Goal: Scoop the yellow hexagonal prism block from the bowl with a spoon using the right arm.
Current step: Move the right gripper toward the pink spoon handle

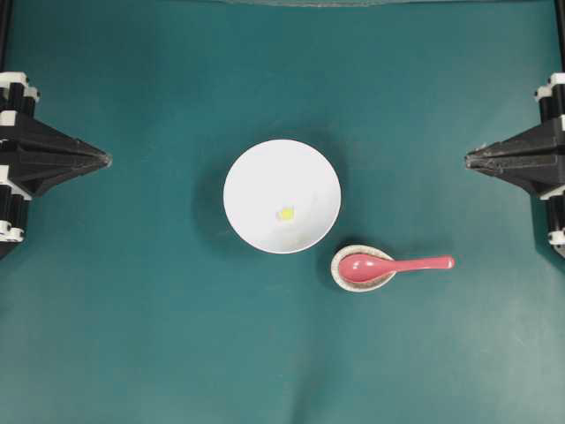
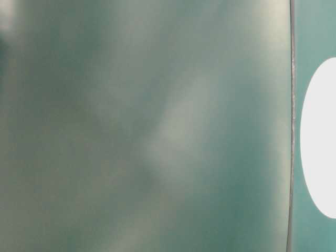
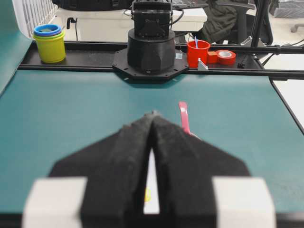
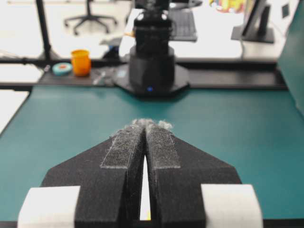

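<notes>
Looking along my right tool (image 1: pixel 470 159), I see its two black fingers pressed together at the tips, gripping nothing, parked at the right edge of the green counter (image 1: pixel 132 336) and well apart from everything I need. My left tool (image 1: pixel 106 159) mirrors it on the opposite edge, also pinched together and empty.

Moving outward from the right tool, the nearest object is the spoon (image 1: pixel 397 264), glossy pink-red. Its handle points toward the right arm's side, lying low over the counter, and its oval scoop sits in the spoon rest (image 1: pixel 346 278), a small speckled dish. Just beside the rest, toward the upper left in the overhead view, stands the bowl (image 1: pixel 256 172), large, round and plain white. It holds only the yellow hexagonal prism block (image 1: pixel 286 214), a tiny pale piece near the bottom of the bowl, a little toward the spoon's side.

Risks, as I judge them: the handle is slim, glossy and close to the counter, so a pinch from above could slip off or spin the spoon out of the rest. A grip too near the scoop would leave poor reach into the bowl. The block is much smaller than the scoop, so a steep approach may push it across the bowl instead of lifting it.

The table-level view is a blur and adds nothing.
</notes>
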